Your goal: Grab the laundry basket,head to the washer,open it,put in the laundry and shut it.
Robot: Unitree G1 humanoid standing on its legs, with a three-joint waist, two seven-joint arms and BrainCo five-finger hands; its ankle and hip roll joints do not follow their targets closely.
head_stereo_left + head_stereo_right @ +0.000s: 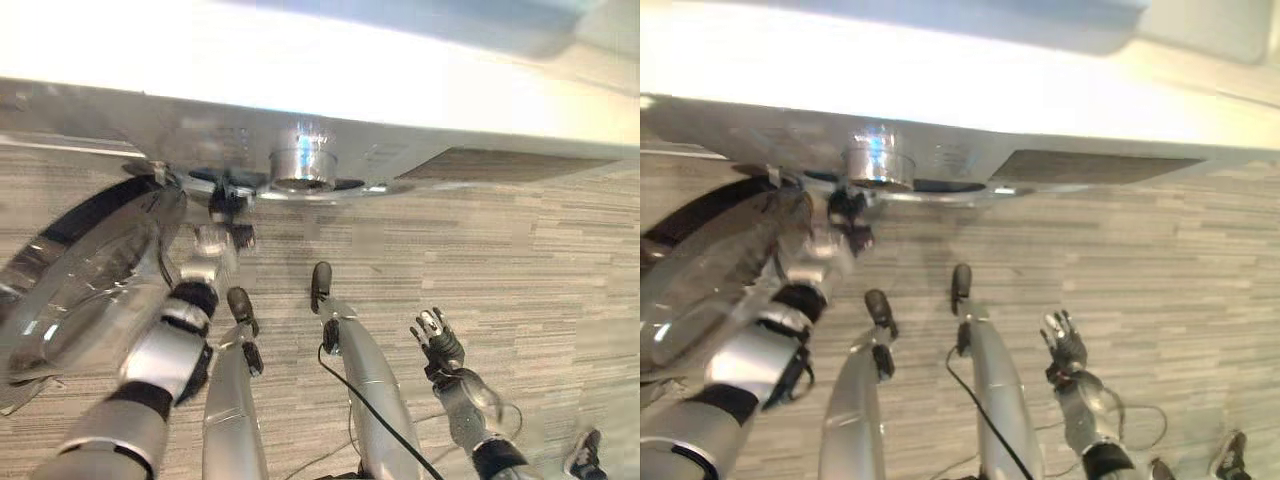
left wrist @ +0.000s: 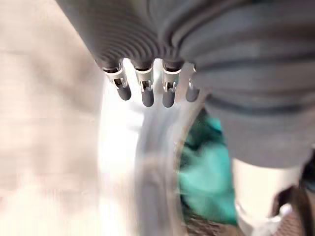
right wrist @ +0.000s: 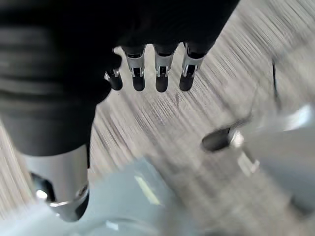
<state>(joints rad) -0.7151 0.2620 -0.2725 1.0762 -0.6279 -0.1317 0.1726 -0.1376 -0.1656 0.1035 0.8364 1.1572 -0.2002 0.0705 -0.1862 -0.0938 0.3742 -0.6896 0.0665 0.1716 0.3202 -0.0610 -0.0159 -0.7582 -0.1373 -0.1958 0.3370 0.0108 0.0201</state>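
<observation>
Left hand (image 2: 147, 88): fingers straight, at the washer's round opening; the glass door (image 1: 90, 270) stands swung open.
Right hand (image 1: 438, 342): relaxed, empty, over the floor (image 1: 520, 250).
Laundry (image 2: 206, 177): teal cloth inside the washer (image 1: 330, 110).

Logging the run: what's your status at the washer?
Left hand open, at the washer opening, door swung open. Right hand open, idle, low. Teal laundry inside the drum. Nothing blocking.

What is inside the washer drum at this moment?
Past the left hand, teal laundry lies inside the washer, behind the rim of its round opening. The hand's cover hides the rest of the drum, so how much is loaded cannot be told.
</observation>
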